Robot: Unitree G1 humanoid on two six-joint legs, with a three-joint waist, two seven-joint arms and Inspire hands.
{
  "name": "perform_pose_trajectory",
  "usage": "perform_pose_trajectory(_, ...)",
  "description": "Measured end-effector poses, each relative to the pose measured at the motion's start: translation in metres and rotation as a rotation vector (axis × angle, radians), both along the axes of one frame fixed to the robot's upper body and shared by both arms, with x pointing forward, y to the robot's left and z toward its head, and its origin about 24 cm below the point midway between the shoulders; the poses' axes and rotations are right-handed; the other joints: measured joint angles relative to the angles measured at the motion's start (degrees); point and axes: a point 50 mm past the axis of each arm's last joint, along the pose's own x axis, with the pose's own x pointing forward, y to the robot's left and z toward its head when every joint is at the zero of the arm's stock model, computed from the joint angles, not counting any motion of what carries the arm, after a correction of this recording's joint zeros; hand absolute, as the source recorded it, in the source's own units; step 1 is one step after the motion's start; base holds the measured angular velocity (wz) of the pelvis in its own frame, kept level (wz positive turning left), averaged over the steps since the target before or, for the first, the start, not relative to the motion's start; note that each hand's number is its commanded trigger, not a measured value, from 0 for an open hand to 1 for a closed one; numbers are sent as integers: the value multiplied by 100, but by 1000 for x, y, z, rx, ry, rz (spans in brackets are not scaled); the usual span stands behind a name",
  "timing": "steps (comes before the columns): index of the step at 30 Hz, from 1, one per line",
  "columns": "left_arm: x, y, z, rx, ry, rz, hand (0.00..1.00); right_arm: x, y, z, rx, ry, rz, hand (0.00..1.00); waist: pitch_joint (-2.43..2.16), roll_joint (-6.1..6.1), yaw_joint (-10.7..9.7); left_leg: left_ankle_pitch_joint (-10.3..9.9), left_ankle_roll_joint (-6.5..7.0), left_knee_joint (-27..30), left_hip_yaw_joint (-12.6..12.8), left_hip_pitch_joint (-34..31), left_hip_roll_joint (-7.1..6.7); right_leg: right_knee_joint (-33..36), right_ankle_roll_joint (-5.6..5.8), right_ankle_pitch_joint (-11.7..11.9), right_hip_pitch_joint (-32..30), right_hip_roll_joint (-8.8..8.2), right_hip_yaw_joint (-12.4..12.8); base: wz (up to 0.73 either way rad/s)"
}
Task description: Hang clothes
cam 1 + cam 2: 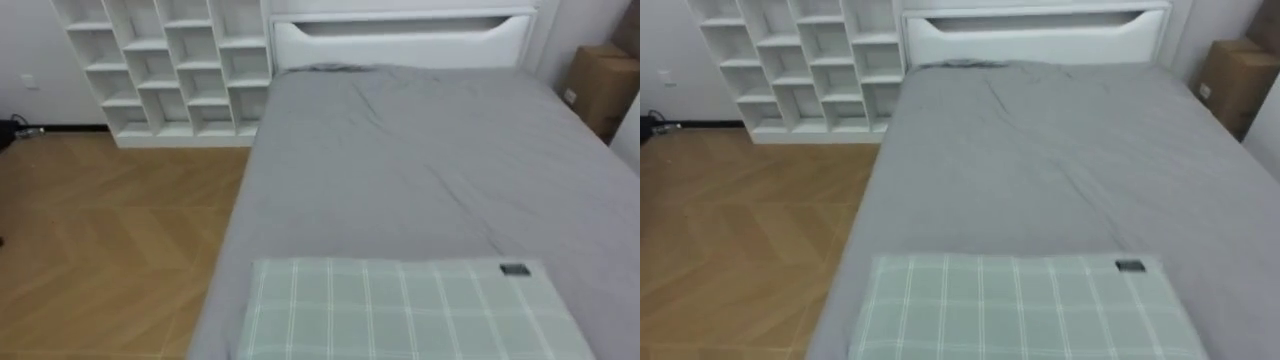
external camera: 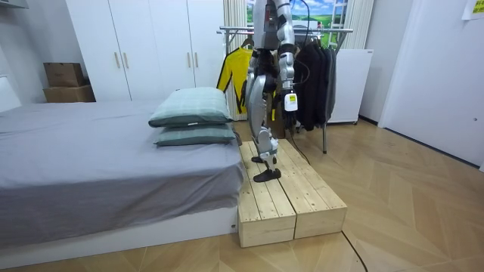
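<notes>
A clothes rack [image 2: 336, 31] stands beyond me in the room view, with dark garments [image 2: 318, 75] and a yellow garment [image 2: 233, 72] hanging on it. I stand on a wooden platform [image 2: 291, 204] at the end of the grey bed [image 1: 420, 170], facing along it, the rack to my right. My left hand [image 2: 290, 102] hangs down at my side, level with the dark garments; its fingers are too small to read. No garment lies on the bed in the eye views.
A pale green checked pillow [image 1: 410, 310] lies on a second pillow [image 2: 197, 136] at the bed's near end. A white cubby shelf [image 1: 170, 70] stands left of the white headboard [image 1: 400, 40], cardboard boxes [image 1: 600, 85] to the right. White wardrobes [image 2: 151, 45] line the wall.
</notes>
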Motion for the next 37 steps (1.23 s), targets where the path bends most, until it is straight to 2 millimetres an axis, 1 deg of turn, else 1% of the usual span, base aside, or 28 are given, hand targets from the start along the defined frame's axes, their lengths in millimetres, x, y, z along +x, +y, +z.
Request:
perform_pose_trajectory(2, 0, 0, 0, -3, 2, 23, 0, 0, 0, 0, 9, -2, -4, 0, 0, -14, -19, -3, 11, -100, -6, 17, -21, -54, 43, 0, 38, -17, -3, 13)
perform_pose_trajectory(3, 1, 1, 0, -1, 1, 25, 0, 0, 1, 0, 18, -4, -2, 0, 2, -40, -37, 14, 40, -170, -36, 36, -53, -112, 83, 30, 62, -19, 14, 9)
perform_pose_trajectory(4, 0, 3, 1, 1, 5, 19, 0, -1, 2, -1, 23, -3, 1, 0, -6, -68, -68, 35, 70, -225, -56, 57, -95, -193, 124, 58, 93, 0, 74, 7)
perform_pose_trajectory(5, 0, 4, 1, 2, 7, 20, 0, -1, 2, -1, 22, -2, 1, 0, -18, -82, -80, 43, 83, -247, -55, 61, -111, -207, 142, 73, 109, 24, 82, 4)
perform_pose_trajectory(7, -1, 4, 1, 4, 8, 16, 0, -9, 2, -1, 22, 12, -6, 0, -36, -107, -111, 58, 112, -292, -78, 56, -140, -402, 196, 234, 215, 68, 78, 0)
perform_pose_trajectory(9, 3, 4, 1, 4, 0, 11, 0, -10, 3, -1, 25, 12, -19, 0, -38, -113, -119, 57, 126, -306, -97, 49, -152, -407, 198, 300, 209, 69, 92, 0)
perform_pose_trajectory(12, 14, 5, 0, 8, -28, 0, 0, -16, 3, -2, 31, 17, -41, 0, -47, -129, -161, 55, 148, -346, -168, 52, -180, -409, 193, 354, 205, 88, 237, 10)
perform_pose_trajectory(13, 17, 5, 0, 9, -39, -4, 0, -16, 3, -2, 34, 17, -49, 0, -53, -139, -176, 64, 163, -383, -191, 66, -217, -419, 194, 358, 210, 87, 330, 10)
perform_pose_trajectory(14, 18, 6, 0, 10, -45, -6, 0, -17, 4, -2, 35, 18, -54, 0, -53, -165, -188, 73, 173, -403, -196, 78, -235, -440, 198, 361, 218, 86, 367, 5)
perform_pose_trajectory(16, 18, 6, 0, 13, -49, -8, 0, -18, 5, -2, 48, 16, -63, 0, -56, -171, -215, 91, 174, -509, -196, 197, -252, -592, 225, 398, 314, 102, 488, 0)
perform_pose_trajectory(21, 22, 7, 0, 17, -66, -12, 0, -22, 7, -3, 81, 20, -54, 0, -50, -195, -233, 105, 148, -589, -201, 259, -265, -699, 213, 441, 399, 158, 628, 0)
perform_pose_trajectory(30, 27, 6, 0, 22, -91, -40, 0, -24, 9, -4, 121, 12, -52, 0, -36, -224, -249, 115, 130, -604, -225, 237, -262, -702, 213, 440, 399, 174, 620, 2)
perform_pose_trajectory(34, 44, 6, 0, 26, -127, -140, 0, -25, 11, -4, 136, -2, -85, 0, -24, -220, -240, 116, 132, -579, -408, 146, -316, -771, 213, 440, 381, 171, 648, 21)
perform_pose_trajectory(37, 47, 4, -1, 25, -127, -185, 0, -24, 11, -4, 142, -11, -85, 0, -31, -181, -245, 116, 132, -574, -438, 131, -320, -795, 213, 440, 388, 183, 692, 5)
